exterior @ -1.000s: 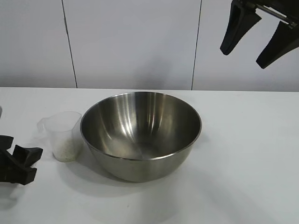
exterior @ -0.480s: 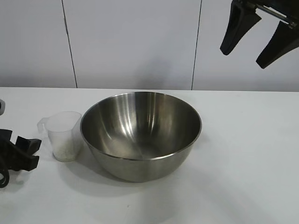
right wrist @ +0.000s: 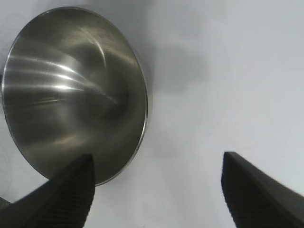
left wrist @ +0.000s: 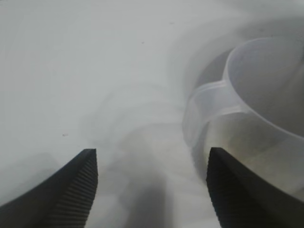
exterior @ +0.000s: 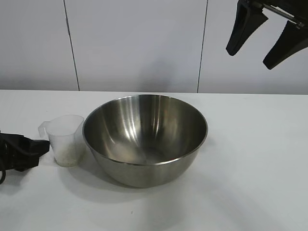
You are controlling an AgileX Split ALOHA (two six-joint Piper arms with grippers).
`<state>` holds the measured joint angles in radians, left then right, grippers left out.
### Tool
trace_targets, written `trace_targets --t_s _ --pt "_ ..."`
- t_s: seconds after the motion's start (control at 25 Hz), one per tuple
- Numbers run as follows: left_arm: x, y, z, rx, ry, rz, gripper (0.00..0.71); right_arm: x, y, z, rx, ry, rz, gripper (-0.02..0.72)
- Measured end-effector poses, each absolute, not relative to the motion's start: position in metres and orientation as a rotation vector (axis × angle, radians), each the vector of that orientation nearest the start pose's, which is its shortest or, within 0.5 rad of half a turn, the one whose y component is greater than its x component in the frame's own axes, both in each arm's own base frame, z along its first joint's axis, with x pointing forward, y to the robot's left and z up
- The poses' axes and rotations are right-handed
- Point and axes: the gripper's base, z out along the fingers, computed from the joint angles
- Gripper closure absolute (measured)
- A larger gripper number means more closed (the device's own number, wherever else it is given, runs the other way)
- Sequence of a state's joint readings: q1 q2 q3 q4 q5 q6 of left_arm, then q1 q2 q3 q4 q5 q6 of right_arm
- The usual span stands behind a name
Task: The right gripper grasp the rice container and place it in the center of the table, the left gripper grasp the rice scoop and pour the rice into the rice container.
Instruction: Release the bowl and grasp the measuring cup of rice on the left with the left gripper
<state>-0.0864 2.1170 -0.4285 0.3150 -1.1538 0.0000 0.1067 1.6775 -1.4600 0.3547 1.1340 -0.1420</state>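
Observation:
The rice container (exterior: pixel 145 137), a large shiny steel bowl, stands empty in the middle of the white table (exterior: pixel 255 159); it also shows in the right wrist view (right wrist: pixel 71 90). The rice scoop (exterior: pixel 66 139), a small translucent cup with rice (exterior: pixel 67 156) at its bottom, stands touching the bowl's left side. My left gripper (exterior: pixel 41 148) is low at the table's left edge, open, just left of the scoop; in the left wrist view the scoop's tab (left wrist: pixel 209 102) lies just ahead of one finger. My right gripper (exterior: pixel 250 53) hangs open and empty high at the upper right.
A pale panelled wall (exterior: pixel 139 43) runs behind the table. Bare tabletop lies to the right of the bowl and in front of it.
My left gripper has moved right, toward the scoop, and now sits close beside it. The right gripper, bowl and scoop have not moved.

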Motion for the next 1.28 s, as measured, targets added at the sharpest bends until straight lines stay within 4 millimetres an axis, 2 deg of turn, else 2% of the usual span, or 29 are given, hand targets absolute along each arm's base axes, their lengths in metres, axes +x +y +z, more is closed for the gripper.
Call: trace_targets --t_s 0.28,1.0,1.12,1.28 --pt "0.281 -0.052 0.055 0.386 1.958 -0.291 0.233 0.343 0.066 0.307 -0.205 2.786 0.479 0.188" --pt "0.296 -0.057 0.062 0.385 1.904 -0.356 0.235 0.343 0.066 0.307 -0.205 2.786 0.479 0.188" --pt "0.296 -0.058 0.062 0.384 1.905 -0.364 0.286 0.343 0.066 0.307 -0.205 2.786 0.479 0.188" --pt "0.296 -0.058 0.062 0.387 1.905 -0.367 0.475 0.343 0.066 0.307 -0.205 2.786 0.479 0.188"
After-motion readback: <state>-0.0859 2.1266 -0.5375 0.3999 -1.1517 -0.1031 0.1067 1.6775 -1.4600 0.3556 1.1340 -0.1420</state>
